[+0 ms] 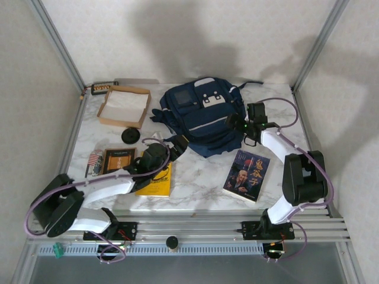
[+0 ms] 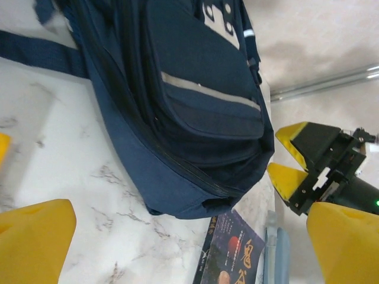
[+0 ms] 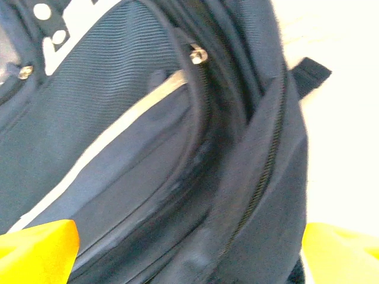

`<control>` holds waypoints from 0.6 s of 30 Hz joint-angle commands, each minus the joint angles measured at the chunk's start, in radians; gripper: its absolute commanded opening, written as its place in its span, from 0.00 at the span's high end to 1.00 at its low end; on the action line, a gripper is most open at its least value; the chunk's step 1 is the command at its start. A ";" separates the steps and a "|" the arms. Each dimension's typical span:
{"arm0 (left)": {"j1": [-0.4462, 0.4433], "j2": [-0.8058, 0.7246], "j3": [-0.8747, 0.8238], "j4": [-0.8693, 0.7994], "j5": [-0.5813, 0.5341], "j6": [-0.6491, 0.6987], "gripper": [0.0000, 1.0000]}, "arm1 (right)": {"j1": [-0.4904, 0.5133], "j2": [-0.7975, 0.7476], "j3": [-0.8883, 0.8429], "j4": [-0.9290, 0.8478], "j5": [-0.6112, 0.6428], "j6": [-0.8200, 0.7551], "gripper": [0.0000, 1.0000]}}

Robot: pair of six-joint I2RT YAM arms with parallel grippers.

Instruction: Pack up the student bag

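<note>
The student bag (image 1: pixel 204 118) lies front-up, its long axis running away from the arms, top farthest. A book (image 1: pixel 247 174) nearby reads 鬼谷子. The left gripper (image 1: pixel 179 144) and right gripper (image 2: pixel 283 155) have their fingers spread.

Student bag (image 1: pixel 201 115) rear-centre on worktop (image 1: pixel 195 180), other things left and in front.
Open box (image 1: pixel 123 106) left of bag; round disc (image 1: pixel 131 136) just in front of box; small device (image 1: pixel 100 89) behind box at rear edge. Front left: left book (image 1: pixel 118 160) beside middle book (image 1: pixel 159 183), the latter partly under left arm. Right book (image 1: pixel 247 174) in front of bag's right corner. Left fingers (image 2: pixel 35 239) near bag's front-left corner; right fingers (image 2: pixel 290 177) just beside its right side.
</note>
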 commanded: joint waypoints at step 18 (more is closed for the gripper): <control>-0.033 0.428 0.245 0.111 -0.045 -0.081 0.01 | -0.036 0.153 0.114 0.058 -0.144 -0.017 0.74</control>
